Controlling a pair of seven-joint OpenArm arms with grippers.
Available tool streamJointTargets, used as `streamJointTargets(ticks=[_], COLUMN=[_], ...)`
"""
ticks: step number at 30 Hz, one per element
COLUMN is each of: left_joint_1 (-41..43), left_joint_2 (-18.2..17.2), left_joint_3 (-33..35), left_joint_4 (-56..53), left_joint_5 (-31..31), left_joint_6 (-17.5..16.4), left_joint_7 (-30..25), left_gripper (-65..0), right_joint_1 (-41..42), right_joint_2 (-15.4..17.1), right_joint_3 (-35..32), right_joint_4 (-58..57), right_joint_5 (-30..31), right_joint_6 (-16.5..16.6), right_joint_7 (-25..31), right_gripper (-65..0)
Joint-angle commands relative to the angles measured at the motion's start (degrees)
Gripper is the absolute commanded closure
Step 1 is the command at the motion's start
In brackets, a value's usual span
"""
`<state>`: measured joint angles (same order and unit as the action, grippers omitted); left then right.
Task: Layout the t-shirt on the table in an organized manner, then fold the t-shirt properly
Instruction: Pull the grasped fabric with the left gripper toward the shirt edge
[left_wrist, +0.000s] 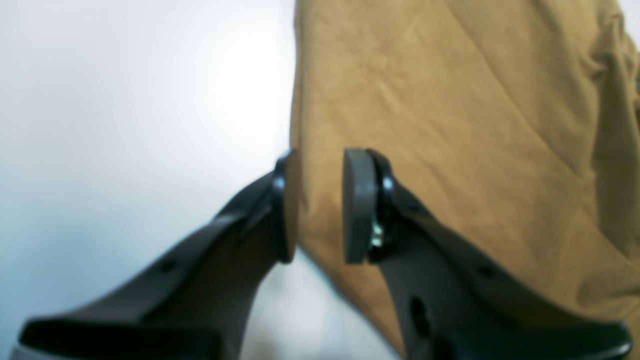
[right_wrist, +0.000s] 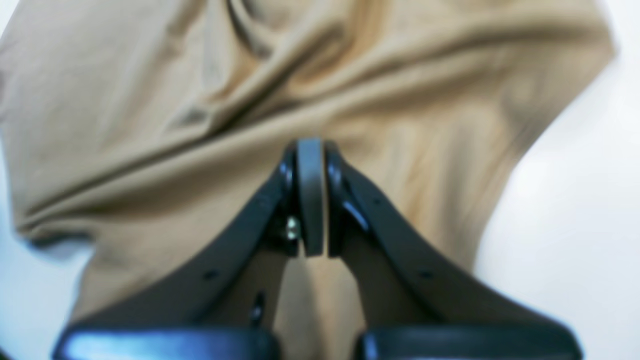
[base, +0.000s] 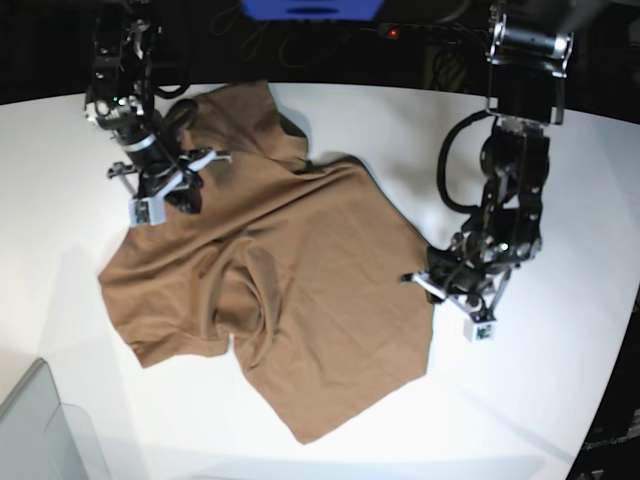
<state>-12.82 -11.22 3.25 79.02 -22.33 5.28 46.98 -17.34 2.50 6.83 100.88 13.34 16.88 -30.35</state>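
Two grippers at the cloth: left gripper (left_wrist: 317, 207) straddles the t-shirt (base: 280, 270) side edge, jaws partly apart, not clenched; right gripper (right_wrist: 311, 200) is clenched shut over the shirt's upper part, no cloth visibly pinched. Shirt lies rumpled mid-tabletop (base: 540, 400), long axis slanting from far-left to near-right in the base view. Left arm is nearer the free edge. White tabletop, grey bin corner (base: 40, 430) near, dark room behind

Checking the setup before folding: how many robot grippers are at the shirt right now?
2. The left gripper sits at the t-shirt edge on the base view's right; the right gripper is over the cloth at upper left.
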Motion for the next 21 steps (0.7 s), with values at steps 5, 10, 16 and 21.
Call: streamJointTargets(ticks=[5,10,16,21], left_joint_1=[-7.01,-7.62,-6.57,-0.68], left_joint_2=[3.53,3.79,0.28,-4.47], left_joint_3=[3.39,9.90,13.41,13.33], left_joint_4=[-9.71,-19.64,-22.72,-18.06], left_joint_5=[-0.40,-0.31,-0.93,-1.01], left_joint_6=[-0.22,-0.22,-0.22,-0.14], left_joint_7=[-2.98,-12.56,-14.85,-14.85], left_gripper=[-14.9,-14.9,-14.9,-14.9], right_joint_1=[-3.62,-2.30,2.35,10.09], right_joint_2=[-1.23,0.18,5.10,9.94], right_joint_3=[-0.63,-0.37,-0.28,-0.28], right_joint_4=[-2.29,-9.58,-17.23,-26.55], right_joint_5=[0.59,0.59,0.50,0.50], right_joint_6=[0.30,0.39,0.39,0.39], right_joint_7=[1.82,2.17,4.99,4.99], right_gripper=[0.0,0.0,0.0,0.0])
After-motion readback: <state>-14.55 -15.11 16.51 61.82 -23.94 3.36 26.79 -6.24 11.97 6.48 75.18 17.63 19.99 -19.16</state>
